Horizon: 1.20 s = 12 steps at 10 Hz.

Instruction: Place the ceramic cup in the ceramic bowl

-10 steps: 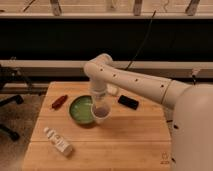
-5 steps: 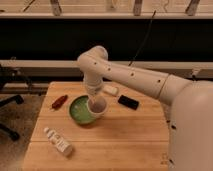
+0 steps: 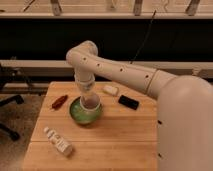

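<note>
The green ceramic bowl point(image 3: 79, 113) sits on the wooden table point(image 3: 120, 140), left of centre. The pale ceramic cup point(image 3: 90, 103) is over the bowl's right part, at or just above its inside; I cannot tell if it rests in it. My gripper point(image 3: 87, 90) comes down from the white arm directly onto the cup from above and seems to hold it by the top.
A red object point(image 3: 59, 102) lies at the left of the bowl. A white bottle with a label point(image 3: 57, 141) lies at the front left. A small white object point(image 3: 111, 90) and a black object point(image 3: 128, 102) lie at the right of the bowl.
The arm has swung left and the cup has moved with it from the bowl's right edge to over the bowl, a little higher.
</note>
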### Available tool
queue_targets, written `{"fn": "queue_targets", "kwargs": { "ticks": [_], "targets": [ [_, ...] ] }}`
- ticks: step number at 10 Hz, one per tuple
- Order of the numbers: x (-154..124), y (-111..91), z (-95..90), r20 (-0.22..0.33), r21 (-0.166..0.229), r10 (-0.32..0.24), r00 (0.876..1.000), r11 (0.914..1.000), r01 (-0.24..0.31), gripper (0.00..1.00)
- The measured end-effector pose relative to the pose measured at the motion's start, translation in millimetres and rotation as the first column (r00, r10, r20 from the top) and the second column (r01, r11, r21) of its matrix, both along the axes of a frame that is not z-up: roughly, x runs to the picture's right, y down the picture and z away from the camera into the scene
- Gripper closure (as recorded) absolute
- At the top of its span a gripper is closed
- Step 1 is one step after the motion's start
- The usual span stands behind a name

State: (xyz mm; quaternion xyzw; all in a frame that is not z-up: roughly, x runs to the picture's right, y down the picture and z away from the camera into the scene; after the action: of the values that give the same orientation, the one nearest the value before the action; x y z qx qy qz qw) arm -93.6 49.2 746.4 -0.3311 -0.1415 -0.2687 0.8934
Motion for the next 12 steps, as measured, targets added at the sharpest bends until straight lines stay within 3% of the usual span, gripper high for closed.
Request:
{"fn": "queue_targets", "kwargs": {
  "ticks": [12],
  "targets": [
    [9,6,28.0,0.023,-0.001,-0.034,0.999,0.9994,0.034,1.00]
  ]
}}
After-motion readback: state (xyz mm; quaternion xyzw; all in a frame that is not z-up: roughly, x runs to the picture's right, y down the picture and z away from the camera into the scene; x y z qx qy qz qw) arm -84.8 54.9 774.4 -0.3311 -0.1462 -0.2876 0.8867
